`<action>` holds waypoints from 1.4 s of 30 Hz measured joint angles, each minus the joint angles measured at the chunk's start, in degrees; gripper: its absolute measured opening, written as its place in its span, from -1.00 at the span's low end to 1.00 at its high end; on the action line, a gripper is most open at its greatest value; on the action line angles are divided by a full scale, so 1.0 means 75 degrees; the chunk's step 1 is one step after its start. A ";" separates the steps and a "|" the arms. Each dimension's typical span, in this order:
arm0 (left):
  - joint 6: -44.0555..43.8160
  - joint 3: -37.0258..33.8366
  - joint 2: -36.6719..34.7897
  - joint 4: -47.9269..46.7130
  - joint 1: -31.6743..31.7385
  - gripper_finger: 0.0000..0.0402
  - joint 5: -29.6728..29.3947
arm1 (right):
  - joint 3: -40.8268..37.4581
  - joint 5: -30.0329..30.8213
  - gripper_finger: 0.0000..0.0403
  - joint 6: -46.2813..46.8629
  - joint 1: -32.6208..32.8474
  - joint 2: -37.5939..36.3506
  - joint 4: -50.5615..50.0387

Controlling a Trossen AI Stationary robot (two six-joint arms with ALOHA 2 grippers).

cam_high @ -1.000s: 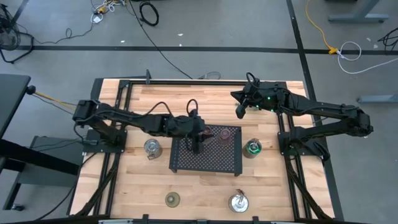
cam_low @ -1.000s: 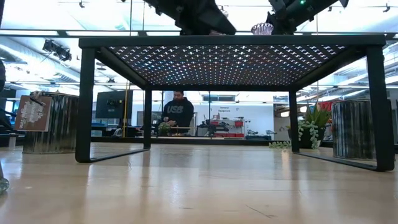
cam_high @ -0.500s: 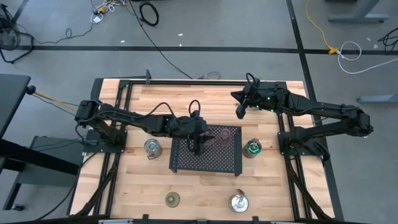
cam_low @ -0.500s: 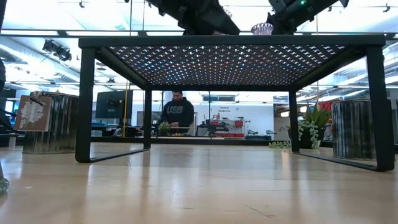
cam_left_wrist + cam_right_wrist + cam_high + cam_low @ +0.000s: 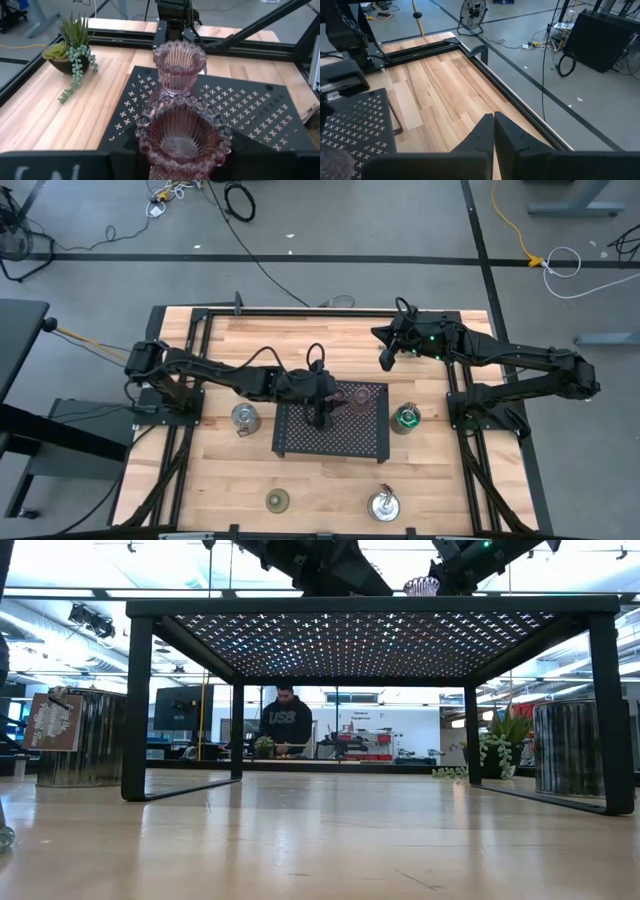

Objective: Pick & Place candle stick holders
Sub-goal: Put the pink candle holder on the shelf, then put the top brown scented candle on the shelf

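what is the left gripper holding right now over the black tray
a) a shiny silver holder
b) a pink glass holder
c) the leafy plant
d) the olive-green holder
b: in the left wrist view the left gripper has a ribbed pink glass holder between its fingers, above the black perforated tray, with a second pink holder standing on the tray just beyond.

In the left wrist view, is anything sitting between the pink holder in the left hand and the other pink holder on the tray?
No. In the left wrist view, only bare perforated tray shows between the held pink holder and the second pink holder beyond it.
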 joint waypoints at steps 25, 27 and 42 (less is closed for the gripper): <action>0.0885 0.0131 -0.0562 0.0221 -0.0003 -0.01 -0.0542 | 0.0000 -0.0002 -0.93 -0.0006 0.0000 0.0000 -0.0227; 0.0910 0.0130 -0.0802 0.0164 -0.0011 -0.01 -0.0534 | 0.0000 0.0002 -0.93 -0.0006 0.0000 0.0000 -0.0226; 0.0990 0.0134 -0.2775 -0.2724 -0.0570 -0.01 -0.1801 | 0.0000 0.0002 -0.93 -0.0006 0.0000 0.0000 -0.0362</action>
